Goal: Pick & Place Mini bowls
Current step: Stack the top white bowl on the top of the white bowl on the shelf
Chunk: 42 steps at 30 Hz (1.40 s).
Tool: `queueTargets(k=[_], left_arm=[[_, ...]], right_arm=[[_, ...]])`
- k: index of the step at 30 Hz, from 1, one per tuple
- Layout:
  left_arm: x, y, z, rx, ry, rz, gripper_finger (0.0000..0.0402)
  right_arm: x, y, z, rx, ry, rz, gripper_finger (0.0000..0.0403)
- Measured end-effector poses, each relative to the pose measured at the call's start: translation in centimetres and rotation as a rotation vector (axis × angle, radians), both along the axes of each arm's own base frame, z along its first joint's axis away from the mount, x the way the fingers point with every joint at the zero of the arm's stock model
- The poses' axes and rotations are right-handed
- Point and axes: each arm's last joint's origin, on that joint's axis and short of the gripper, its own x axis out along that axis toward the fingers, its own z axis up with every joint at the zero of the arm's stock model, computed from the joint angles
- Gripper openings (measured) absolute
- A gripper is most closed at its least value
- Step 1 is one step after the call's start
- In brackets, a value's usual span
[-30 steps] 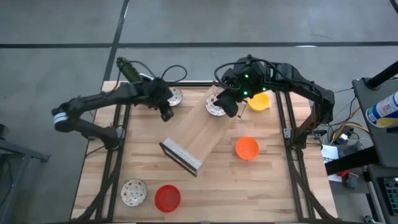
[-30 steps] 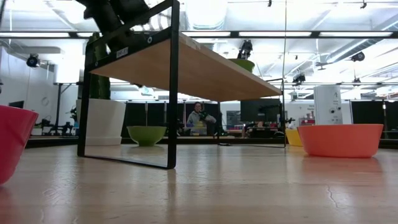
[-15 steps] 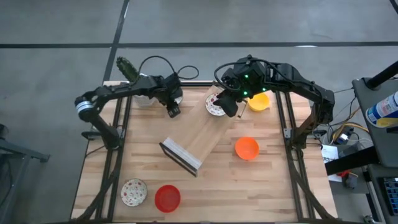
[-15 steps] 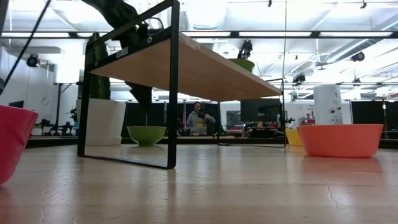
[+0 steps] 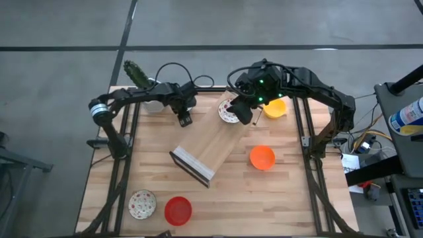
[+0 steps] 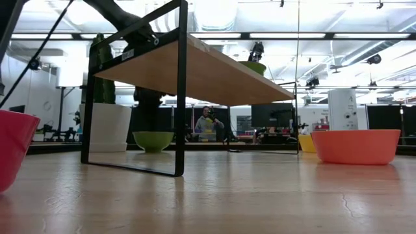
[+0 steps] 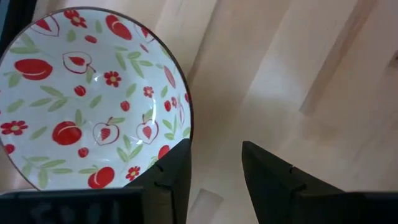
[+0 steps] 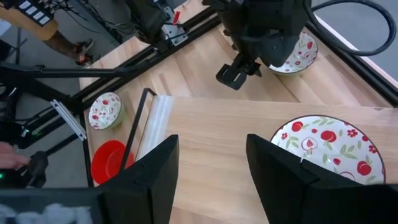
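A white bowl with red fruit print (image 5: 188, 101) (image 7: 93, 93) rests on the table by the far edge. My left gripper (image 5: 184, 119) (image 7: 214, 168) is open just near of it, one finger close beside its rim. A second patterned bowl (image 5: 229, 111) (image 8: 326, 146) sits on top of a wooden shelf (image 5: 206, 151). My right gripper (image 5: 245, 114) (image 8: 214, 168) hovers open beside that bowl. The yellow bowl (image 5: 275, 108), orange bowl (image 5: 262, 157), red bowl (image 5: 177, 209) and a third patterned bowl (image 5: 142, 203) stand on the table.
A white pot with a green cactus (image 5: 137, 74) stands at the far left corner, behind my left arm. The black-framed shelf (image 6: 182, 65) lies slantwise across the table's middle. Bare wood shows between the shelf and the near bowls. A person stands in the room beyond (image 6: 208, 125).
My left arm has moved down. Its gripper has shifted slightly right and come down beside the patterned bowl at the far edge.
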Motion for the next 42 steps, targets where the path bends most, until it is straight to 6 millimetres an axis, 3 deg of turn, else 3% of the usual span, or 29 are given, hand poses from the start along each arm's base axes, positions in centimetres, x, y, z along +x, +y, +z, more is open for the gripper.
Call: queueTargets(k=[14, 18, 23, 27, 33, 42], left_arm=[[0.1, 1.2, -1.6, 0.056, 0.095, -0.022, 0.0132], [0.1, 1.2, -2.1, 0.042, 0.102, -0.026, 0.0098], [0.2, 1.3, -2.0, 0.058, 0.105, -0.034, 0.0018], [0.1, 1.3, -1.6, 0.069, 0.1, -0.043, 0.0011], [-0.4, 0.8, 0.4, 0.031, 0.068, -0.051, 0.0004], [-1.5, -0.4, 5.2, -0.009, -0.123, -0.07, 0.0002]], right_arm=[[0.4, -0.1, -0.7, 0.002, 0.012, 0.001, 0.0185], [0.4, -0.1, -0.6, 0.001, 0.004, 0.001, 0.0185], [0.4, -0.1, -0.6, -0.001, 0.003, 0.002, 0.0185], [0.4, -0.1, -0.6, -0.004, 0.003, 0.004, 0.0185], [0.5, -0.1, -0.6, -0.006, 0.002, 0.006, 0.0185], [0.5, -0.1, -0.6, -0.051, 0.002, 0.044, 0.0185]])
